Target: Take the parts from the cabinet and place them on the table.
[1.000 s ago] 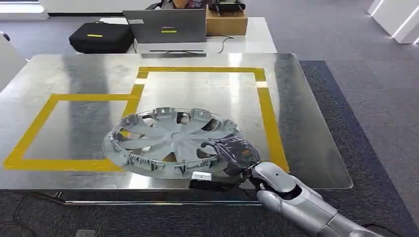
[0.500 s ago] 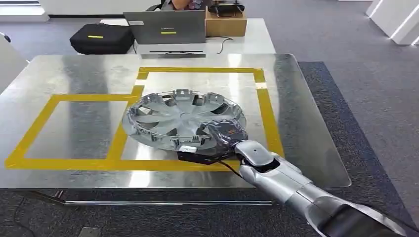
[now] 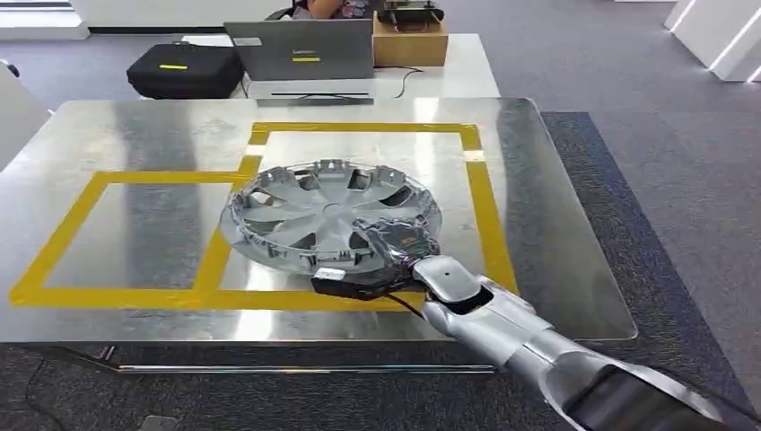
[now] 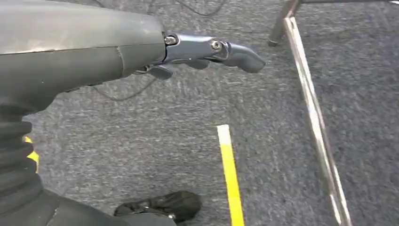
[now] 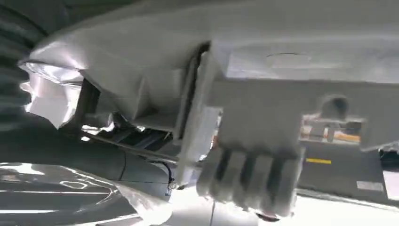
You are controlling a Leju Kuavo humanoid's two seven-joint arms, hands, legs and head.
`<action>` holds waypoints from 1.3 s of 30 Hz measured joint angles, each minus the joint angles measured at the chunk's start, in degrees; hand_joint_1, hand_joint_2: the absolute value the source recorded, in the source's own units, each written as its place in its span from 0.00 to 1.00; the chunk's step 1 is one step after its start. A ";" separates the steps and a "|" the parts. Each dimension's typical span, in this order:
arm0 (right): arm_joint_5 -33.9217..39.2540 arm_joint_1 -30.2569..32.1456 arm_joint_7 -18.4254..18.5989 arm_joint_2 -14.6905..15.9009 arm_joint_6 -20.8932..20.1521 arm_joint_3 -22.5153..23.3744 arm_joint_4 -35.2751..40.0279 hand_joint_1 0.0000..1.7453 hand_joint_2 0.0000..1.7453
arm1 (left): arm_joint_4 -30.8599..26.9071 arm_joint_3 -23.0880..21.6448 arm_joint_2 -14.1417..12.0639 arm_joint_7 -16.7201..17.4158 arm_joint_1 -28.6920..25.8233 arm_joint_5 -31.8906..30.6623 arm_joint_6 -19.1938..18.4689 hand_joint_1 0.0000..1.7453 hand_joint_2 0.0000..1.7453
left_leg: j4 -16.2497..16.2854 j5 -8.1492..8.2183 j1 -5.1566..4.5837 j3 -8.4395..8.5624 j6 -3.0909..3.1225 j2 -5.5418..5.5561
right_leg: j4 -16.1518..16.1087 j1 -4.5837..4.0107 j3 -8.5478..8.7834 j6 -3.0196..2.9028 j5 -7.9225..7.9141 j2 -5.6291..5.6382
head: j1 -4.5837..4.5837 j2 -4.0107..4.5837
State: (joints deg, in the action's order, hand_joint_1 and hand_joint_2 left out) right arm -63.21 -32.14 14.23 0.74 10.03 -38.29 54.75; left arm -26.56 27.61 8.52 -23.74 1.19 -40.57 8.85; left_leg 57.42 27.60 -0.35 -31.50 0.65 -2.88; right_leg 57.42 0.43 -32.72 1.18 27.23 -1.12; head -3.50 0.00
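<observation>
A silver-grey wheel cover, its inner side up, lies over the metal table, straddling the yellow tape between the two marked squares. My right hand grips its near right rim, fingers over the edge. In the right wrist view the cover's ribbed grey plastic is pressed close against the camera and hides the fingers. My left hand hangs above grey carpet, fingers stretched out and holding nothing.
Yellow tape marks two squares on the table. Behind it a white desk carries a laptop, a black case and a cardboard box. Carpet lies to the right, with a table leg near my left hand.
My right arm has carried the wheel cover away from the table's near edge, farther in and to the right, and its tilt has flattened. It barely moved in the last half second.
</observation>
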 joint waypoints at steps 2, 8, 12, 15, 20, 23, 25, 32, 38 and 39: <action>-0.04 0.00 0.00 -0.17 0.04 -0.09 -0.46 0.00 0.00 | 0.13 0.00 -0.13 0.04 -0.11 0.02 0.09 0.00 1.00 | 0.00 -0.01 0.00 -0.04 0.01 0.01 | 0.00 0.00 -0.03 0.00 0.00 -0.03 | -0.02 0.00; -0.04 0.03 0.00 -0.46 0.04 -0.50 -1.11 0.00 0.00 | 0.31 0.00 -0.26 0.04 -0.22 0.02 0.13 0.00 1.00 | 0.00 0.00 0.00 -0.14 0.01 0.01 | 0.00 0.00 -0.12 0.00 0.01 -0.02 | -0.02 0.00; 0.20 0.57 0.04 -0.55 0.02 -0.63 -1.51 0.00 0.00 | 0.41 0.02 -0.28 0.02 -0.29 0.50 0.33 0.00 1.00 | 0.01 0.00 -0.03 -0.32 0.01 0.00 | 0.00 0.01 -0.32 0.01 0.00 0.01 | -0.04 0.00; 0.88 1.06 -0.48 -0.52 0.37 -0.48 -1.44 0.00 0.00 | 0.44 0.02 -0.31 -0.02 -0.35 0.85 0.55 0.00 0.00 | 0.03 0.00 -0.04 -0.34 0.01 0.00 | 0.00 0.01 -0.35 0.01 -0.01 0.00 | -0.02 0.00; 1.64 2.49 -1.20 0.31 1.01 0.79 0.79 0.00 0.00 | 0.44 0.04 -0.31 -0.09 -0.54 1.03 0.90 0.00 0.00 | 0.03 0.00 -0.04 -0.38 0.01 0.00 | 0.00 0.01 -0.41 0.01 0.00 0.00 | -0.04 0.00; 1.90 3.58 -1.75 1.38 1.49 1.60 2.71 0.00 0.00 | 0.44 0.04 -0.31 -0.44 -0.53 1.29 1.27 0.00 0.00 | 0.04 0.01 -0.04 -0.41 0.01 0.00 | -0.01 0.01 -0.45 0.01 0.00 0.00 | -0.02 0.00; 2.38 4.55 -2.31 2.29 2.01 2.34 4.61 0.00 0.00 | 0.44 0.11 -0.31 -0.64 -0.58 1.51 1.70 0.00 0.00 | 0.03 0.01 -0.04 -0.43 0.01 0.01 | -0.01 0.01 -0.45 0.01 0.00 -0.01 | -0.04 0.00; 5.81 9.68 -5.72 6.20 3.34 5.44 16.23 0.00 0.00 | 0.44 0.90 -0.31 -1.18 -1.57 2.05 2.40 0.00 0.00 | 0.04 0.02 -0.07 -0.46 0.02 0.00 | -0.01 0.04 -0.48 0.01 0.01 0.00 | -0.04 0.00; 6.51 19.16 -10.41 9.97 8.22 9.20 31.96 0.00 0.00 | -0.31 3.46 0.00 -2.89 -3.39 2.47 2.05 0.00 0.00 | 0.04 0.13 -0.06 -0.50 0.09 0.02 | -0.03 0.04 -0.53 0.02 0.09 -0.07 | -0.04 0.00; 6.75 21.11 -11.35 10.43 9.21 9.88 34.13 0.00 0.00 | -0.39 4.00 0.11 -3.13 -3.67 2.62 2.03 0.00 0.00 | 0.04 0.14 -0.07 -0.51 0.08 0.01 | -0.03 0.04 -0.54 0.01 0.10 -0.05 | -0.02 0.00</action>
State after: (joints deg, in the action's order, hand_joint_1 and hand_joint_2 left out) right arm -56.46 -11.02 2.88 11.17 19.24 -28.41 88.88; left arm -26.95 31.61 8.63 -26.86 -2.48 -37.94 10.88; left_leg 57.46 27.74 -0.42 -32.01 0.73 -2.87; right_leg 57.39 0.46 -33.25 1.18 27.33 -1.17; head -3.52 0.00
